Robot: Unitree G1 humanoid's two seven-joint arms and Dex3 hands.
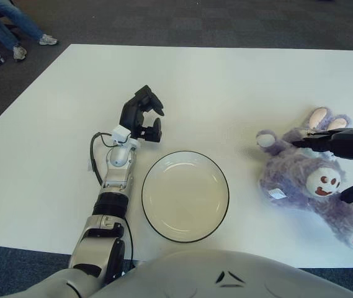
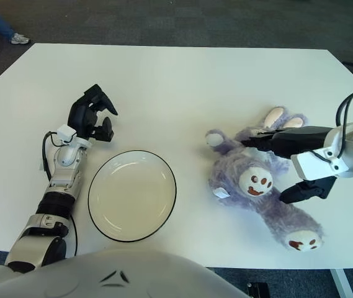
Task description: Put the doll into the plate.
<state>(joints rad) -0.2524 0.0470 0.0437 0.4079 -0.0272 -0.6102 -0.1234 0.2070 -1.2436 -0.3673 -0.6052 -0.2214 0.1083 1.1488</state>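
The purple plush doll (image 2: 238, 162) lies on its back at the table's right side, face up, with its ears toward the far edge and a white tag at its side. My right hand (image 2: 264, 171) reaches in from the right and is open around the doll's body, one dark finger across the top near the ears and another beside a foot. The cream plate (image 1: 185, 197) with a dark rim sits in the middle near the front edge, a short gap left of the doll. My left hand (image 1: 142, 115) shows just left of the plate, fingers curled, holding nothing.
The white table (image 1: 226, 87) stretches wide behind the plate. Its front edge runs close to the doll's feet (image 2: 300, 241). A person's legs (image 1: 12, 28) stand on the dark carpet beyond the far left corner.
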